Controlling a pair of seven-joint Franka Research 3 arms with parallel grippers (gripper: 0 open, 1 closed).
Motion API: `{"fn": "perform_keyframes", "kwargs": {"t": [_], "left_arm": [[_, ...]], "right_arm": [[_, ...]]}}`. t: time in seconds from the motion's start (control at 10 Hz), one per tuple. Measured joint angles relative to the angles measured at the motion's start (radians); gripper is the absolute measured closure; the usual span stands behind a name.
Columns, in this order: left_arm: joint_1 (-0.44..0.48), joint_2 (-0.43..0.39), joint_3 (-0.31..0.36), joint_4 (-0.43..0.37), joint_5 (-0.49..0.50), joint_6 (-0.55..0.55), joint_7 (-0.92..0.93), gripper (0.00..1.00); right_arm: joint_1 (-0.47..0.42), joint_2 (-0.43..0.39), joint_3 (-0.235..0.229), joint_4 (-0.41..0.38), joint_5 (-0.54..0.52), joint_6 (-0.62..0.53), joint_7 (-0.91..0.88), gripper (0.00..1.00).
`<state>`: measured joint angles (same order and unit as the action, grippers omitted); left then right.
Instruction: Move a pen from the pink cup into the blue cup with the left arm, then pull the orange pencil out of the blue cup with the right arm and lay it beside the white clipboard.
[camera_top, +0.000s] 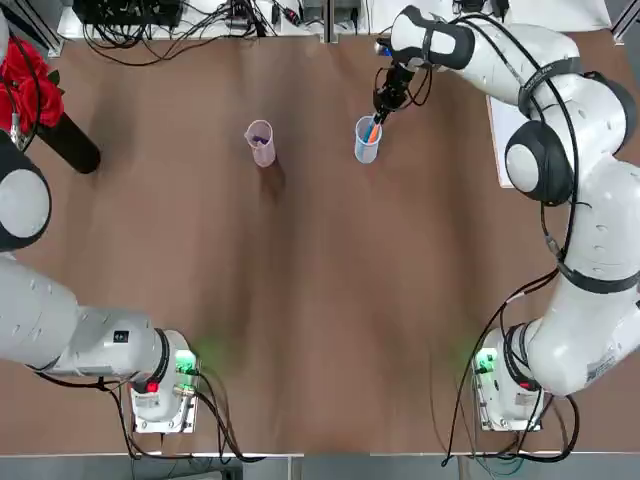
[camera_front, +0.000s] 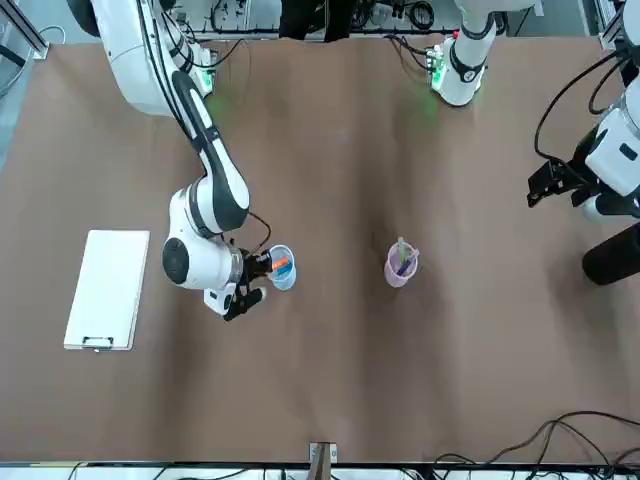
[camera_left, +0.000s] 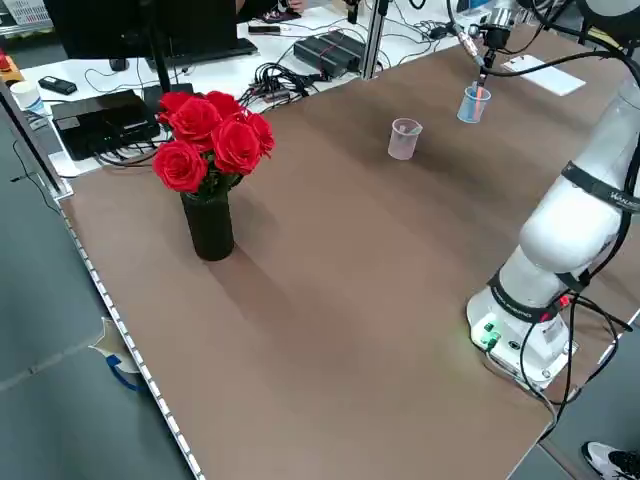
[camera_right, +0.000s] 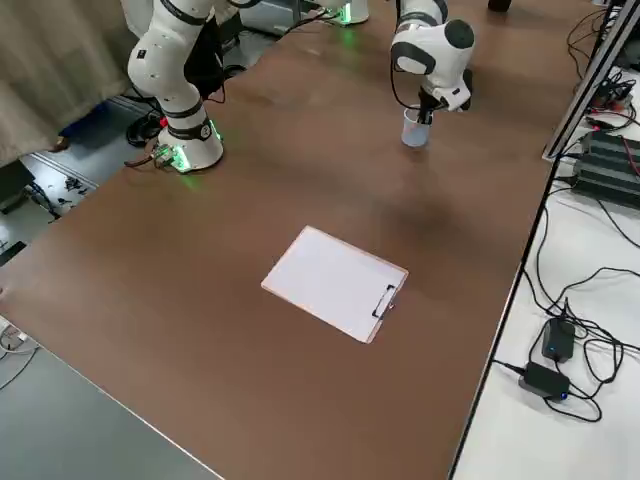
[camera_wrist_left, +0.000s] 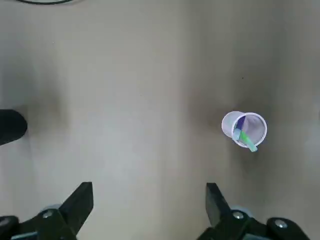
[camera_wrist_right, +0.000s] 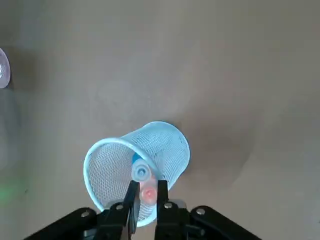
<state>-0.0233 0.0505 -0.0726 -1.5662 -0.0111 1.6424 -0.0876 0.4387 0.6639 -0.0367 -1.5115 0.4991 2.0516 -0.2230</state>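
Note:
The blue cup (camera_wrist_right: 165, 145) stands on the table with the orange pencil (camera_wrist_right: 148, 194) and a light-blue pen (camera_wrist_right: 141, 172) in it. My right gripper (camera_wrist_right: 147, 192) reaches down over its rim and is shut on the pencil's top end. The pink cup (camera_front: 402, 266) stands apart from the blue cup (camera_front: 283, 268) and holds a green and a purple pen. My left gripper (camera_wrist_left: 147, 200) hangs open high above the table, well away from the pink cup (camera_wrist_left: 244, 130), with nothing in it. The white clipboard (camera_front: 107, 288) lies flat beyond the right arm.
A black vase of red roses (camera_left: 208, 160) stands near the left arm's side of the table. Cables and black boxes (camera_top: 130, 12) lie along the far edge. Bare brown tabletop (camera_right: 250, 190) lies between the blue cup (camera_right: 413, 129) and the clipboard (camera_right: 335, 282).

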Motion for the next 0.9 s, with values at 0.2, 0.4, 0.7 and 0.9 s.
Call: {"fn": "perform_keyframes", "kwargs": {"t": [0.2, 0.4, 0.7, 0.9], "left_arm": [[0.000, 0.000, -0.001, 0.000, 0.000, 0.000, 0.000, 0.01], [-0.001, 0.000, -0.002, 0.000, 0.000, 0.000, 0.000, 0.01], [-0.001, 0.000, -0.002, 0.000, 0.000, 0.000, 0.000, 0.01], [-0.001, 0.000, -0.002, 0.000, 0.000, 0.000, 0.000, 0.01]], "right_arm": [[0.000, -0.006, -0.002, 0.007, 0.000, -0.049, 0.000, 0.83], [-0.005, -0.028, -0.011, 0.013, 0.000, -0.102, -0.001, 0.83], [-0.019, -0.074, -0.018, 0.040, 0.000, -0.160, -0.001, 0.83], [-0.033, -0.090, -0.023, 0.083, 0.000, -0.160, -0.001, 0.83]]}}
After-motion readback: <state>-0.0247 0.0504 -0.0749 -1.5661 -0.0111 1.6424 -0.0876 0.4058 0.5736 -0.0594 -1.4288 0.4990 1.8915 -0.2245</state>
